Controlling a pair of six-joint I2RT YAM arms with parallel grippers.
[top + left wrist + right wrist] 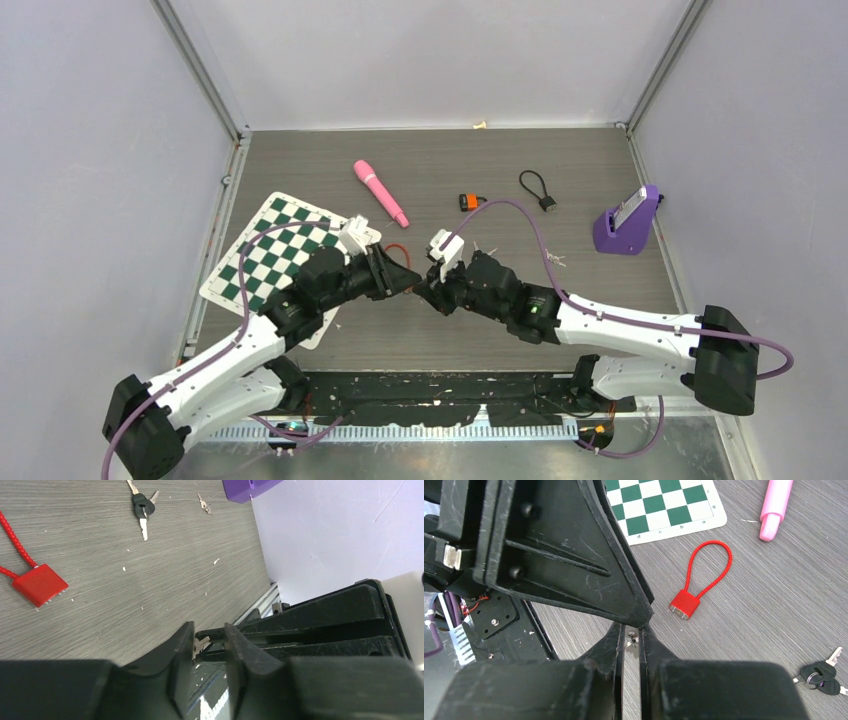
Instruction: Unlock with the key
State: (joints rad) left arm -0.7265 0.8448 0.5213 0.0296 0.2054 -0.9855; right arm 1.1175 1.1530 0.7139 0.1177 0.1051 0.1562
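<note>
The step in hand looks like passing the small key (631,640) across. The right pincer (631,631) is clenched on it, and the left pincer (210,636) stands half-shut around the same key; whether it bites I cannot tell. The left should seat squarely on the key before the right lets go. The red padlock (684,604) lies untouched on the tabletop (749,605), near, at two o'clock from the right pincer in its own view.

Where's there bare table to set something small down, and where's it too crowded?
Bare: the far strip between the pink wand and the back wall; the right side between the bunch of keys and the purple stand. Crowded: mid-table, where the left gripper and right gripper meet beside the red padlock and chessboard.
</note>
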